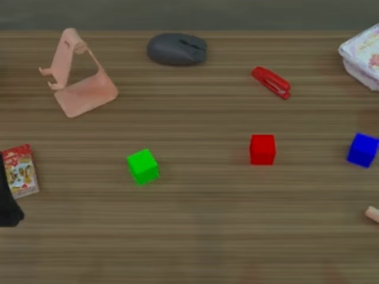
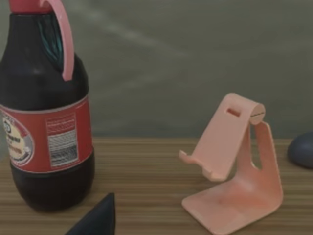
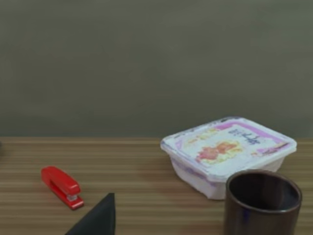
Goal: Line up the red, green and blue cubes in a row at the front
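Three cubes lie across the middle of the table in the top view. The green cube point(image 1: 143, 166) is left of centre, the red cube point(image 1: 262, 149) right of centre, and the blue cube point(image 1: 362, 149) near the right edge. They are far apart and the green one sits a little nearer the front. The dark tip of my left gripper shows at the left edge of the top view. Only a dark corner of my left gripper point(image 2: 95, 220) shows in the left wrist view, and likewise of my right gripper point(image 3: 95, 220) in the right wrist view. Neither wrist view shows a cube.
A pink phone stand point(image 1: 80, 74) and a dark sauce bottle point(image 1: 19, 171) are at the left. At the back are a grey mouse point(image 1: 177, 48) and a red stapler point(image 1: 271, 81). A white food tub point(image 1: 362, 56) is back right, with a dark cup point(image 3: 262, 200) near it.
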`<state>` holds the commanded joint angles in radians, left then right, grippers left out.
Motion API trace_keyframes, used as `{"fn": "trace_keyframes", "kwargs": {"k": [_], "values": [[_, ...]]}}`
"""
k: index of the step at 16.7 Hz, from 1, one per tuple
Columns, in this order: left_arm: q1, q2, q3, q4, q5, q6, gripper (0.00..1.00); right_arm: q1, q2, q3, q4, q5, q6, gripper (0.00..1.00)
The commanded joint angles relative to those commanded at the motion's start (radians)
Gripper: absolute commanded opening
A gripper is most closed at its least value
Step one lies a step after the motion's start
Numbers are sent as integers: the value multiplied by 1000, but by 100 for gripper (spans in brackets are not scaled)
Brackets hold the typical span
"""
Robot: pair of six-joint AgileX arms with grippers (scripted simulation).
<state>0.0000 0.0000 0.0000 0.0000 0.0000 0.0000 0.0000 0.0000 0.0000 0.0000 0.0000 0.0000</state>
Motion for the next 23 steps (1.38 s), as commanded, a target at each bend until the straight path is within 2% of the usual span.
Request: {"fn": "trace_keyframes", "kwargs": {"k": [5,9,13,23], "values": [[0,0,0,0,0,0,100,20,60,61,-40,-4,17,100],[0,0,0,0,0,0,100,75,287,286,-175,-6,74,100],[0,0,0,0,0,0,100,148,677,627,-381,-3,156,100],[0,0,0,0,0,0,100,351,1848,1517,-968,-4,379,100]]}}
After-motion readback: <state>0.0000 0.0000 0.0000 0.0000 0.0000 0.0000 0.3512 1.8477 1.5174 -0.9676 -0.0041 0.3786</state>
